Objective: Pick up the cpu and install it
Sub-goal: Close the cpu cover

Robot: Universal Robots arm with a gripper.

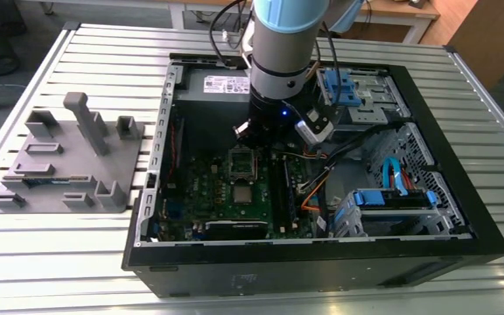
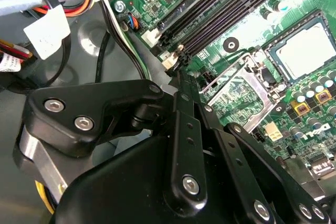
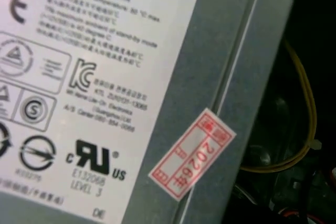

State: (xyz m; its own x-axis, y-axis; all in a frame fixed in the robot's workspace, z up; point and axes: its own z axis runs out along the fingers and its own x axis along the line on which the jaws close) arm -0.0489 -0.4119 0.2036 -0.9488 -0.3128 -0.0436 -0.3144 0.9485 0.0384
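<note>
Inside the open computer case, the cpu lies flat on the green motherboard. Above the open socket, just beyond the cpu, hangs the gripper; its jaws are pressed together.

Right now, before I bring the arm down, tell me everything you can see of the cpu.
The cpu is a small flat square chip with a silvery-grey metal top and a thin dark rim. It lies flat, face up, on the green motherboard, beside the metal socket frame, on the side away from the power supply. In the second wrist view its top looks bare, with nothing resting on it. The gripper is apart from it, nearer the socket frame.
</note>
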